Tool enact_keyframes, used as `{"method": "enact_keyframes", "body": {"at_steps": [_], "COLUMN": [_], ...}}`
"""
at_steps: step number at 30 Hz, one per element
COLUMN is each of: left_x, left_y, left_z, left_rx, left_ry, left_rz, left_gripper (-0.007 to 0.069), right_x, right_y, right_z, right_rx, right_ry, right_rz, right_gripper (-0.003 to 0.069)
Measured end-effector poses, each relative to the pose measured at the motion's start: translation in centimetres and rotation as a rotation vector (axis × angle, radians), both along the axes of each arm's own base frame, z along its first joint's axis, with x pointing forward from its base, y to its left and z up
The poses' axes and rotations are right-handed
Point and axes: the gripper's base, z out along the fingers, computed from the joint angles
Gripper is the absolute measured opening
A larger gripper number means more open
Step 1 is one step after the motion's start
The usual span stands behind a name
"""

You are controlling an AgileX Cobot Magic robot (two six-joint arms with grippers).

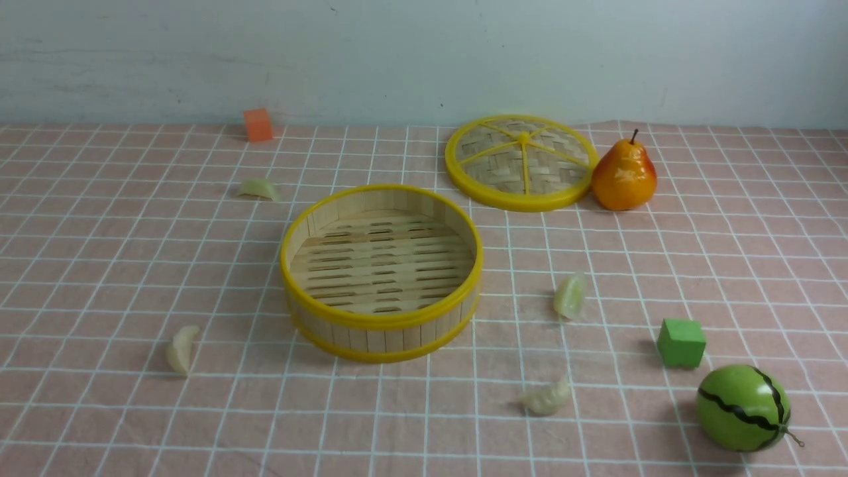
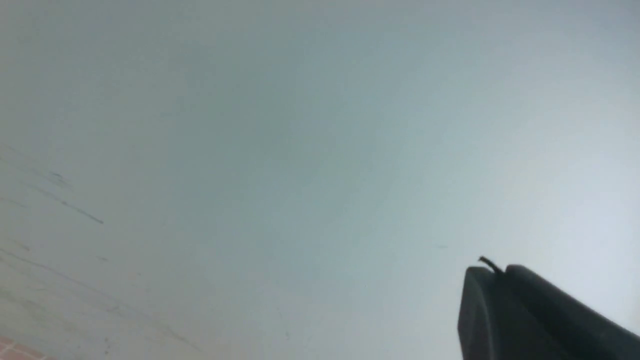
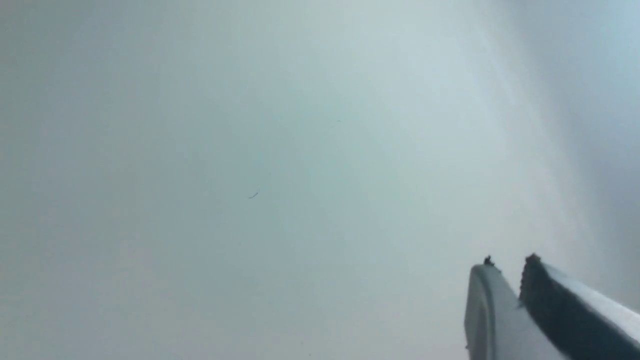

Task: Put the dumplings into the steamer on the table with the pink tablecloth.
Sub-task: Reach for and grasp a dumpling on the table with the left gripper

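Observation:
The steamer (image 1: 381, 328) stands empty in the middle of the table, which is draped in the pink tablecloth (image 1: 99, 265). Several pale dumplings lie on the cloth around it: one at the far left (image 1: 258, 189), one at the near left (image 1: 181, 349), one to the right (image 1: 570, 296) and one at the near right (image 1: 546, 398). Neither arm appears in the front view. Both wrist views face a blank grey wall. My left gripper (image 2: 495, 270) is nearly shut with a narrow gap between its fingers and empty. My right gripper (image 3: 510, 267) shows a narrow gap between its fingers with nothing in it.
The woven yellow lid (image 1: 520, 162) lies at the back right, with a pear (image 1: 623, 175) beside it. A green cube (image 1: 681, 342) and a toy watermelon (image 1: 742, 407) sit at the near right. An orange cube (image 1: 258, 124) stands by the back wall.

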Motion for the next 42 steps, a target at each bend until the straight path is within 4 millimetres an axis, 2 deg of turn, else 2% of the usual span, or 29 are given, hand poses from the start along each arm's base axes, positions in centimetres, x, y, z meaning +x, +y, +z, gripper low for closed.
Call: {"method": "enact_keyframes", "body": {"at_steps": [1,3,4,5,7,8,9,10,11,13,14,15,16,18,21,23,24,26,27,28,29,30,31,34,35,37,38,39,42], "left_x": [0.4,1.3,2.5,2.5,5.6,5.8,8.0,9.1,11.1,12.5,14.6,14.9,16.6,18.8,21.6,22.6,24.3,26.6,26.5,27.8,30.2,30.4,32.6,36.3,36.6,39.8,40.0,42.0,44.2], "left_y": [0.0,-0.1,-0.1,-0.1,-0.1,-0.1,-0.1,-0.1,-0.1,-0.1,-0.1,-0.1,-0.3,-0.6,-1.2,-1.4,-1.6,-1.7,-1.7,-1.8,-1.9,-1.9,-2.0,-2.2,-2.2,-2.4,-2.4,-2.5,-2.6], "left_z": [1.4,2.8,3.6,3.6,4.3,4.4,4.4,4.4,4.1,4.2,3.9,3.8,3.4,2.7,2.4,2.4,2.6,2.6,2.6,2.5,2.2,2.1,1.7,0.9,0.8,0.0,-0.1,-1.0,-2.4], "left_rx": [0.033,0.057,0.071,0.072,0.080,0.079,0.085,0.089,0.094,0.098,0.101,0.101,0.104,0.115,0.131,0.137,0.149,0.158,0.159,0.161,0.165,0.165,0.165,0.160,0.160,0.156,0.157,0.160,0.169], "left_ry": [0.036,0.086,0.130,0.130,0.241,0.253,0.356,0.414,0.522,0.611,0.746,0.763,0.879,1.021,1.149,1.189,1.231,1.260,1.262,1.272,1.284,1.285,1.292,1.288,1.288,1.280,1.281,1.295,1.322], "left_rz": [0.012,0.021,0.025,0.026,0.023,0.022,0.020,0.018,0.015,0.013,0.006,0.004,-0.006,-0.030,-0.067,-0.083,-0.095,-0.101,-0.102,-0.103,-0.105,-0.105,-0.105,-0.108,-0.109,-0.113,-0.114,-0.116,-0.118], "left_gripper": [-0.0014,-0.0014,-0.0014,-0.0014,-0.0014,-0.0014,-0.0014,-0.0014,-0.0014,-0.0014,-0.0014,-0.0014,-0.0014,-0.0014,-0.0014,-0.0014,-0.0014,-0.0014,-0.0014,-0.0014,-0.0013,-0.0013,-0.0006,0.0042,0.0053,0.0142,0.0160,0.0238,0.0342], "right_x": [0.0,0.0,0.0,0.1,0.7,0.8,1.4,1.8,2.4,3.1,4.4,4.6,6.2,8.3,10.8,11.8,13.0,13.9,14.0,14.4,14.9,14.9,15.2,15.3,15.3,15.4,15.4,15.5,15.5], "right_y": [0.0,0.0,0.0,0.0,0.2,0.2,0.4,0.4,0.5,0.6,0.6,0.6,0.6,0.7,1.0,1.2,1.9,2.7,2.8,3.4,4.5,4.6,5.2,5.9,5.9,5.9,5.9,6.0,6.0], "right_z": [0.0,0.0,0.0,0.0,1.0,0.8,1.8,2.4,3.3,4.2,4.6,4.6,4.4,3.5,1.8,1.3,0.5,0.4,0.3,0.2,0.2,0.2,0.1,-0.3,-0.3,-0.3,-0.3,-0.2,-0.3], "right_rx": [0.012,0.016,0.009,0.006,-0.043,-0.047,-0.072,-0.085,-0.114,-0.154,-0.218,-0.227,-0.274,-0.300,-0.305,-0.309,-0.325,-0.360,-0.365,-0.393,-0.446,-0.454,-0.488,-0.530,-0.530,-0.536,-0.537,-0.537,-0.538], "right_ry": [-0.003,-0.005,0.008,0.016,0.123,0.144,0.249,0.305,0.389,0.480,0.601,0.617,0.744,0.903,1.136,1.213,1.312,1.361,1.366,1.388,1.413,1.414,1.419,1.429,1.431,1.425,1.423,1.412,1.412], "right_rz": [0.007,0.009,0.006,0.006,0.003,0.005,0.008,0.010,0.009,0.007,0.001,0.000,0.003,0.022,0.067,0.093,0.142,0.194,0.200,0.234,0.290,0.297,0.332,0.368,0.369,0.371,0.371,0.369,0.369], "right_gripper": [0.0097,0.0098,0.0098,0.0098,0.0098,0.0098,0.0098,0.0094,0.0084,0.0062,0.0028,0.0028,-0.0002,-0.0020,-0.0020,-0.0020,-0.0020,-0.0020,-0.0020,-0.0020,-0.0020,-0.0020,-0.0019,-0.0017,-0.0017,-0.0015,-0.0015,-0.0014,-0.0013]}}
